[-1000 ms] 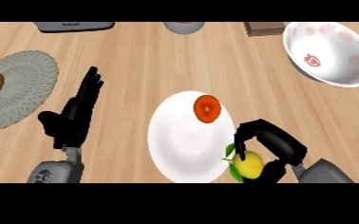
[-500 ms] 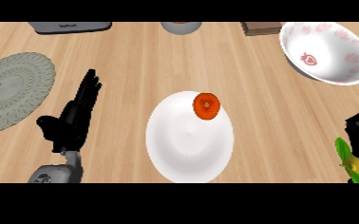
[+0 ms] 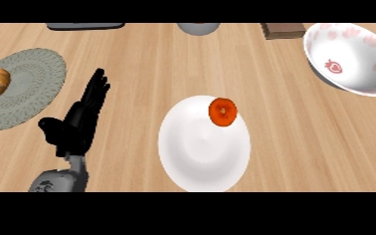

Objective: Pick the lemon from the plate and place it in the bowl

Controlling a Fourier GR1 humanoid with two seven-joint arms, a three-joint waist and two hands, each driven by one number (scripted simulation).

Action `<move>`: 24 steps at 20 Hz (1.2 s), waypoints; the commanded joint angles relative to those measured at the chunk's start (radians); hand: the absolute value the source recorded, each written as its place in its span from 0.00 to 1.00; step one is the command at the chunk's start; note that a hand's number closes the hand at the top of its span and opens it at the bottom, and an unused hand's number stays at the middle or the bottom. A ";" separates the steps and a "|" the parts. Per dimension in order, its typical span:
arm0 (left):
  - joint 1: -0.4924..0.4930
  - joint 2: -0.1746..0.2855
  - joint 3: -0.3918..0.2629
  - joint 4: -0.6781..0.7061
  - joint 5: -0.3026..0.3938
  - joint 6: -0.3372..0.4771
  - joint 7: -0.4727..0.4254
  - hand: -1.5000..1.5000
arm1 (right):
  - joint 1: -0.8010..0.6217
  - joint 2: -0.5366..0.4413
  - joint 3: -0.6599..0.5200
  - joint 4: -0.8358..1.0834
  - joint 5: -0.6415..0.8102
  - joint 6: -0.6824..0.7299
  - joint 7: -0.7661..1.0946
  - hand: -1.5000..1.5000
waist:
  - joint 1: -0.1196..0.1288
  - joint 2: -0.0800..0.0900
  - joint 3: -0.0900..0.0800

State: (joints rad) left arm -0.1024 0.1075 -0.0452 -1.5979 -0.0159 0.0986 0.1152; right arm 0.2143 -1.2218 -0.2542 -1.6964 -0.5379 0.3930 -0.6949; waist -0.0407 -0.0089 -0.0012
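Light wooden counter [image 3: 147,69], round grey-green woven placemat [image 3: 29,87] at left, an orange-brown item [image 3: 3,81] on it cut by the edge, small red-orange round piece [image 3: 223,111] near centre, along the far edge a dark flat object [image 3: 86,26], grey rounded vessel [image 3: 198,28], brown block [image 3: 283,30]

I'm in a kitchen: my wooden surface [image 3: 147,69] carries a white plate [image 3: 198,154], a patterned bowl [image 3: 349,77] and a woven mat [image 3: 33,87].

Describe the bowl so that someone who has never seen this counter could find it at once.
On the wooden counter, look past the white plate in the middle to the upper right corner. The bowl sits there, cut off by the view's right edge. Unlike the plain plate, it is deep, with pink-red motifs inside.
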 commanded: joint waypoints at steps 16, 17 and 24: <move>-0.069 -0.055 -0.044 0.086 -0.033 -0.019 -0.050 0.50 | -0.420 0.005 0.105 0.288 0.276 -0.150 0.234 1.00 | 0.085 0.022 0.002; -0.072 -0.037 -0.043 0.038 -0.019 -0.040 -0.016 0.50 | -0.462 0.007 0.162 0.266 0.324 -0.193 0.277 1.00 | 0.101 0.022 0.002; -0.068 -0.076 -0.075 0.063 -0.057 -0.007 -0.027 0.50 | -0.728 0.180 0.297 0.642 0.531 -0.225 0.175 1.00 | 0.103 0.023 0.002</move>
State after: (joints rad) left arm -0.1894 0.0519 -0.0899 -1.5191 -0.0490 0.0767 0.0828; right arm -0.3910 -1.1207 -0.0236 -1.2129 -0.1187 0.2007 -0.4847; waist 0.0573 0.0142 0.0006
